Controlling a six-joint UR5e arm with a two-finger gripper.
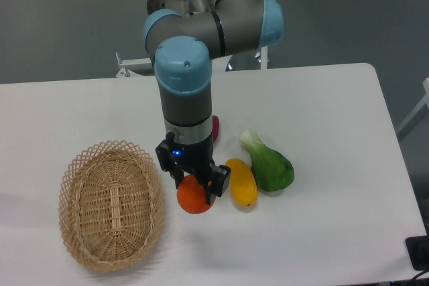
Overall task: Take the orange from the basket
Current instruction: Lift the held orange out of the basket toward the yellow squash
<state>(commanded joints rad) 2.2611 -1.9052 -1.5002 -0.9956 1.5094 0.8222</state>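
Two black fingers of the gripper [194, 180] close around the orange [194, 197] just right of the wicker basket [110, 204], outside its rim, with a yellow vegetable [241, 183], a green leafy vegetable [269, 164] and a half-hidden dark-red item [215, 129] nearby on the white table [322, 112].

A robotics lab: a grey-and-blue industrial arm [201, 25] stands at a plain white table [335, 132] over grey flooring, with toy-like produce (bok choy [271, 165] right of the gripper [194, 182]) as props.
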